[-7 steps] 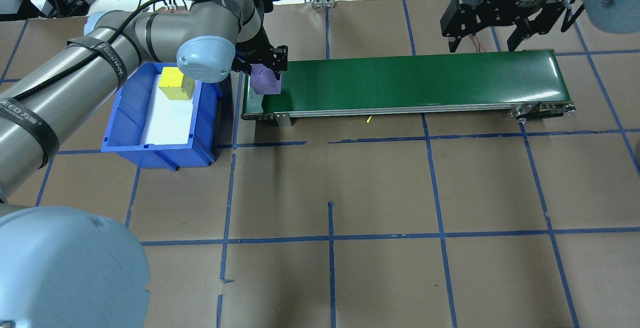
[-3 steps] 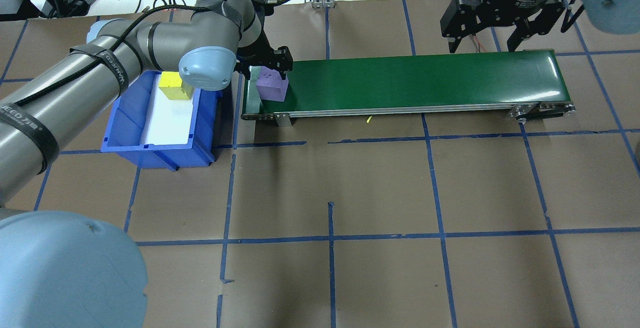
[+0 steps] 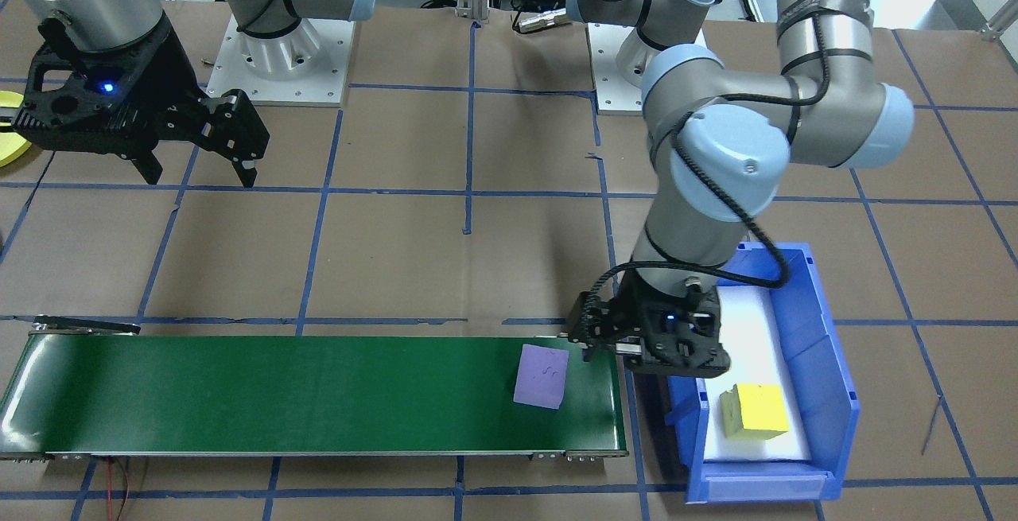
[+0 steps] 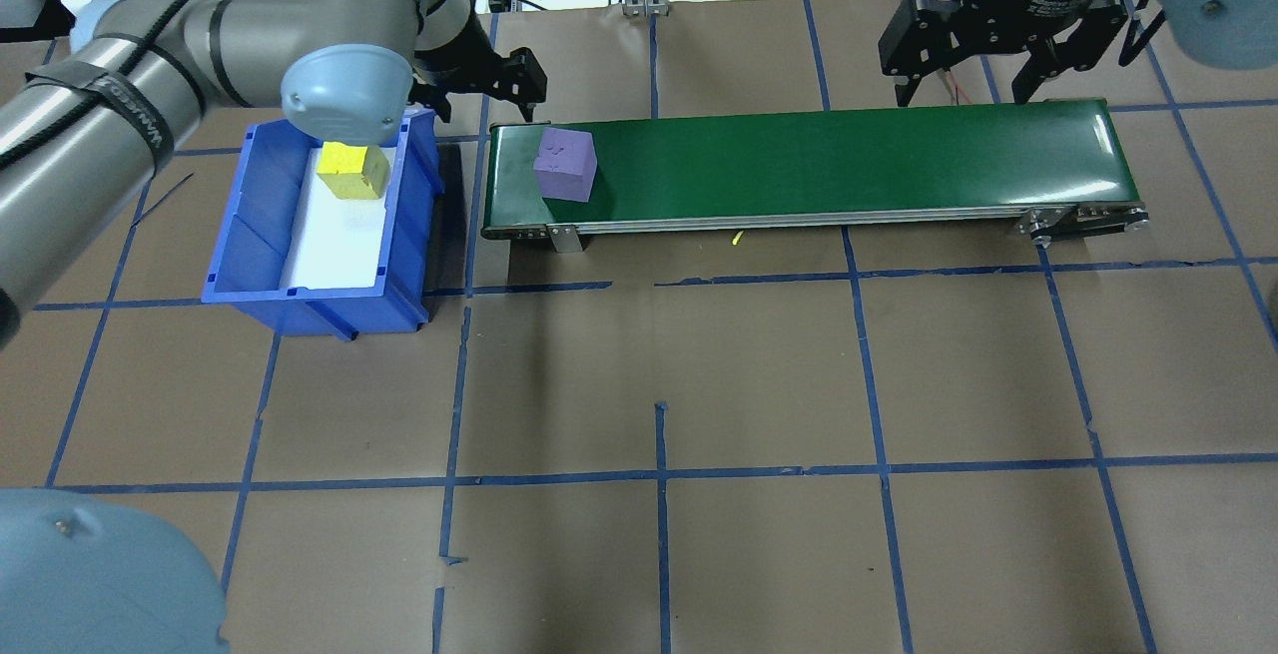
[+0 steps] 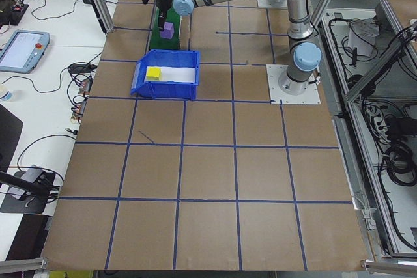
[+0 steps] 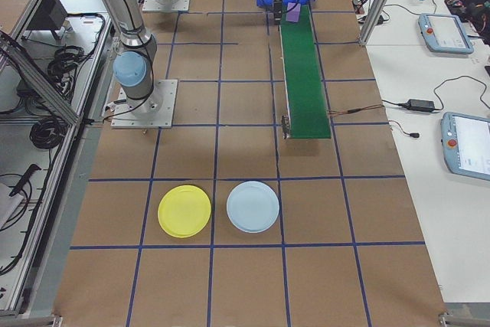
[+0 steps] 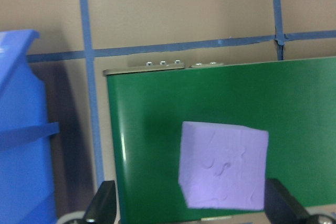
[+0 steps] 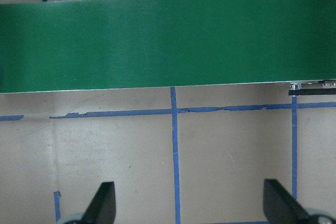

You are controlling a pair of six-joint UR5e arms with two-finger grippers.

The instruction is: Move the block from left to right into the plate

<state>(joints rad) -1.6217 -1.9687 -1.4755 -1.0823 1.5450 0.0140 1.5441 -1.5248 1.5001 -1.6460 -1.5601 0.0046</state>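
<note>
Purple block (image 4: 565,164) free on belt (image 4: 799,165) below my left gripper (image 4: 486,87), fingers wide, empty. Right gripper (image 4: 966,85) wide, waiting at far end; next: catch block, carry to plate (image 6: 184,210).

Left arm reaches across with elbow bent, wrist pointing down; left gripper (image 4: 486,90) hangs over the gap between the blue bin (image 4: 262,265) and the conveyor belt (image 4: 849,160), at the belt's left end, fingers spread, nothing held. Right arm comes in high at the belt's far right end; right gripper (image 4: 998,60) poised just behind the belt edge, fingers splayed wide and empty. Wrist views show both sets of fingertips well apart
</note>
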